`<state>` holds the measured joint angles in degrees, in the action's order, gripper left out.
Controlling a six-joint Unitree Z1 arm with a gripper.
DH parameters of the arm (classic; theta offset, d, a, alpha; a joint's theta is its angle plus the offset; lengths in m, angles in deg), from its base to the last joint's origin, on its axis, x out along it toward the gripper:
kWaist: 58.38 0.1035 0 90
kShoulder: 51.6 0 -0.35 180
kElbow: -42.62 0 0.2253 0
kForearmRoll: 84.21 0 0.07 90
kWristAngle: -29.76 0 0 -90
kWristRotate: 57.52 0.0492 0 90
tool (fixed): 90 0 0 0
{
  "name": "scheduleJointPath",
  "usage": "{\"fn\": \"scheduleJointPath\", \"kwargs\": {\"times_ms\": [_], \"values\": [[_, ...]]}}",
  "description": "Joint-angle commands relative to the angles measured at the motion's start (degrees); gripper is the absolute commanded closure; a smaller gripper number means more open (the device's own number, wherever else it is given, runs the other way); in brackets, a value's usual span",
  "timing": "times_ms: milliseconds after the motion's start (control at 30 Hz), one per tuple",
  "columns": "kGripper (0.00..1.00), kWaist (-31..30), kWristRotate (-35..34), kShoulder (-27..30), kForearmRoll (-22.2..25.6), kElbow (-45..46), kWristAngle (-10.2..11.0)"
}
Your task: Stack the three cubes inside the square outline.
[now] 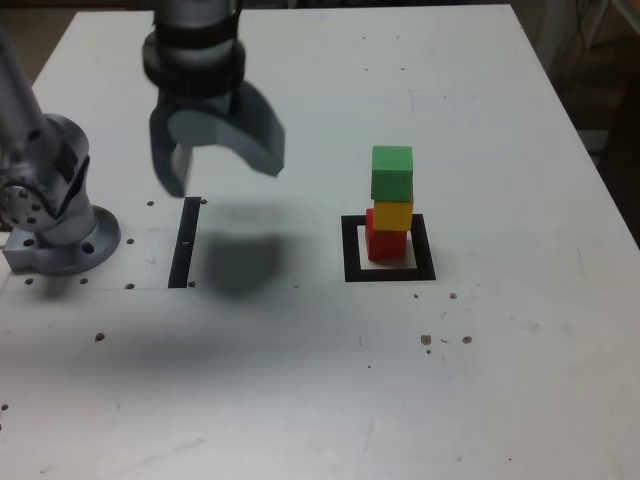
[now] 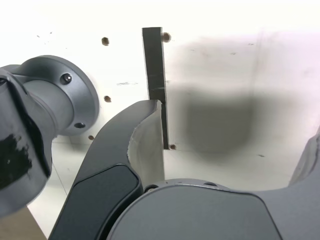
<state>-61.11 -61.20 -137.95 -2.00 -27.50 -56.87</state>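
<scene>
Red matte cube (image 1: pixel 385 238), yellow cube (image 1: pixel 393 213) and green cube (image 1: pixel 391 172) stand stacked inside the black square outline (image 1: pixel 351 250), well apart from the grey pincer (image 1: pixel 217 166), which hangs wide open and empty, suggesting the stack is finished.

Both views are brightly lit from above, and the white matte tabletop (image 1: pixel 480 380) washes out toward its far edge at twelve o'clock in the exterior view. A soft, blurred dark shadow (image 1: pixel 238 262) lies on the table below the grey two-fingered gripper (image 1: pixel 222 160), with a fainter grey band spreading toward nine o'clock. The exterior picture is soft and grainy, with blurry edges on the stacked cubes. In the wrist view the tabletop (image 2: pixel 225 20) is overexposed near twelve o'clock, the same shadow (image 2: pixel 220 120) is diffuse, and the near gripper (image 2: pixel 230 150) body looks slightly out of focus
</scene>
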Motion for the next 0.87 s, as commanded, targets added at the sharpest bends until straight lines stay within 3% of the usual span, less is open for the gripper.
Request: {"fn": "scheduleJointPath", "kwargs": {"times_ms": [0, 400, 833], "values": [[0.00, -0.08, -0.17, 0.87, -2.10, 2.63, -0.35], [0.00, 0.29, -0.54, 2.09, -10.83, 13.64, -1.26], [0.00, 0.36, -0.54, 1.99, -12.37, 14.61, -1.65]]}}
